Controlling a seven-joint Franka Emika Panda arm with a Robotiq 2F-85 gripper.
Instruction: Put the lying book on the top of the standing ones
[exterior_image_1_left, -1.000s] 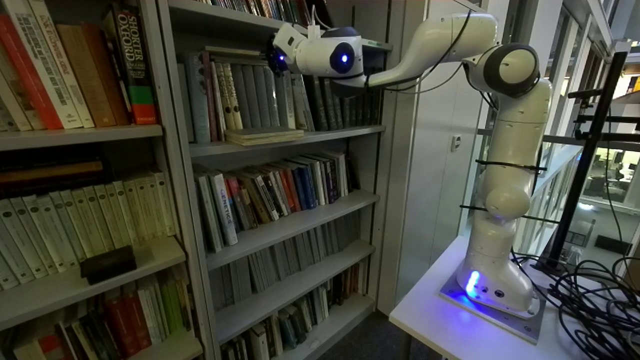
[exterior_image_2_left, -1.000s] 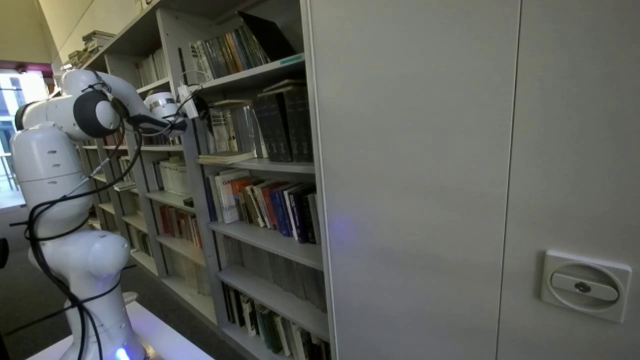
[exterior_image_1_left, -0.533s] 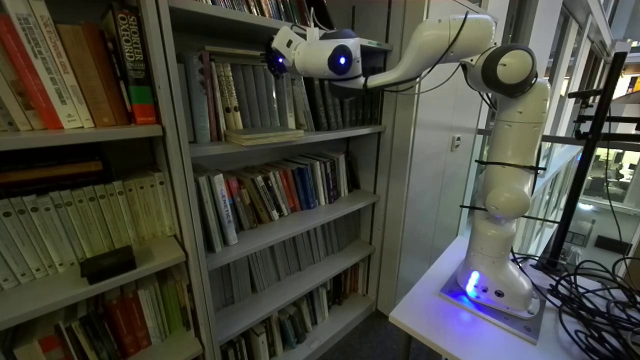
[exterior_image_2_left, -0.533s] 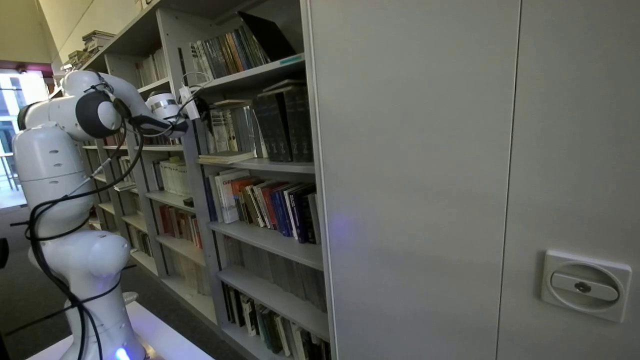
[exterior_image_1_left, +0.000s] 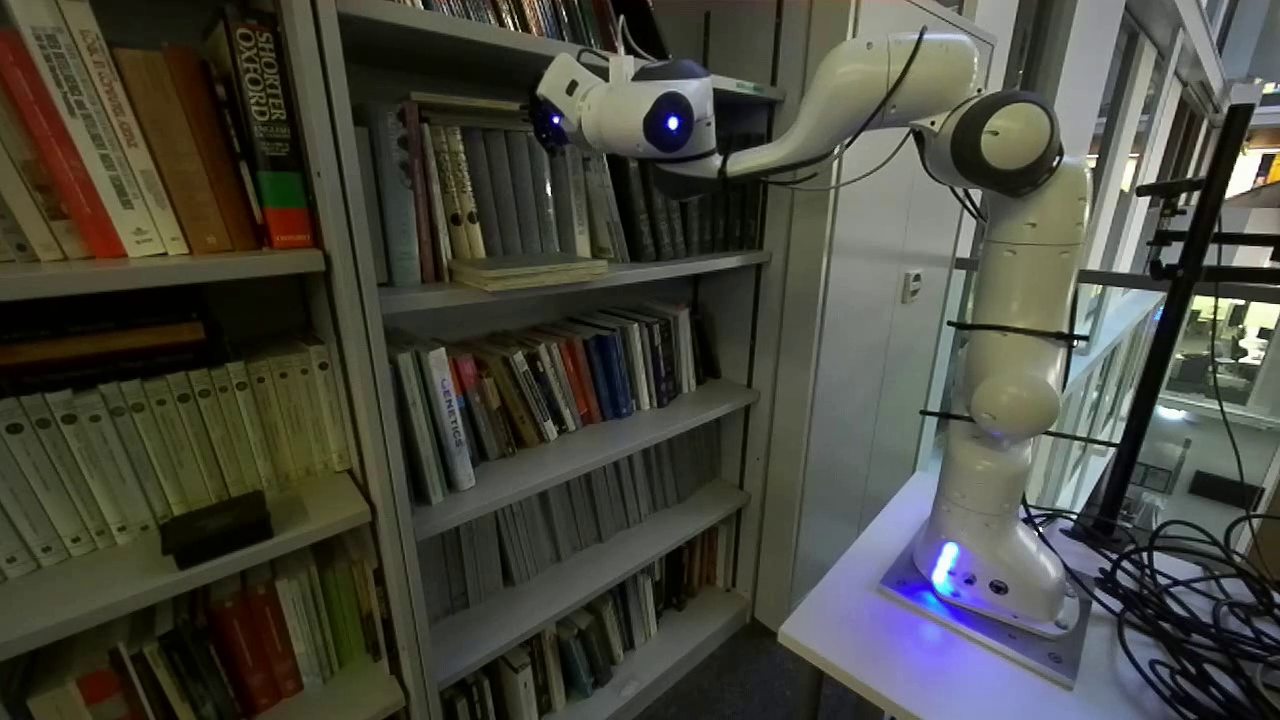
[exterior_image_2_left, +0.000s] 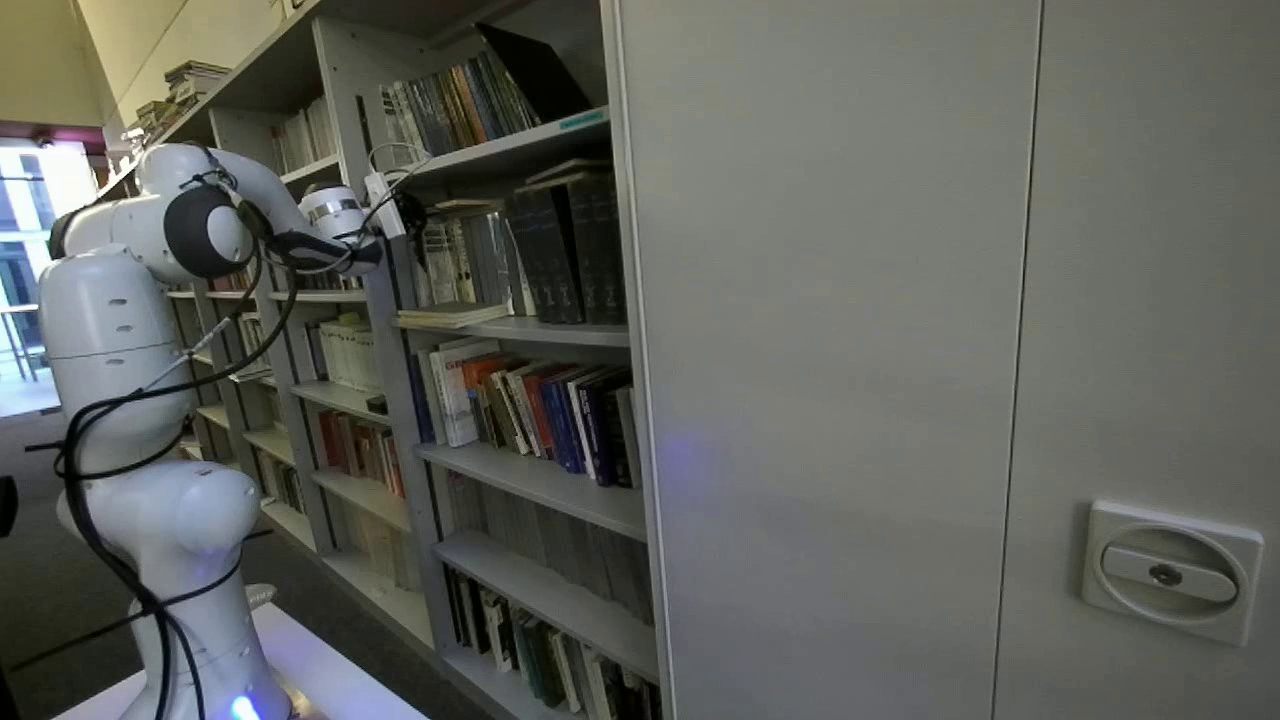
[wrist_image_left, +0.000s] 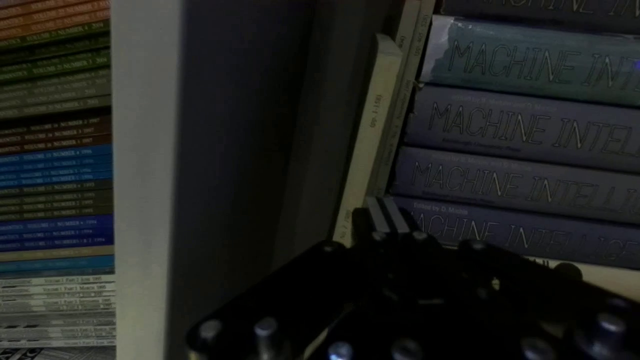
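Toward the upper middle of an exterior view, the white arm (exterior_image_1_left: 650, 115) holds its jaws near the tops of the standing books (exterior_image_1_left: 505, 190). The jaws are fully closed and grip nothing; in the wrist view the fingertips (wrist_image_left: 378, 215) sit together just below the centre of the frame. Whether they touch a book cannot be told. Flat at the front edge of the shelf (exterior_image_1_left: 690, 266), left of centre and before the standing books, rests a low pile of lying books (exterior_image_1_left: 527, 272). Thin pale volumes (wrist_image_left: 367, 145) lie across the tops of the standing books. At lower right, a white worktop (exterior_image_1_left: 840, 620) carries the arm's base (exterior_image_1_left: 995, 550).
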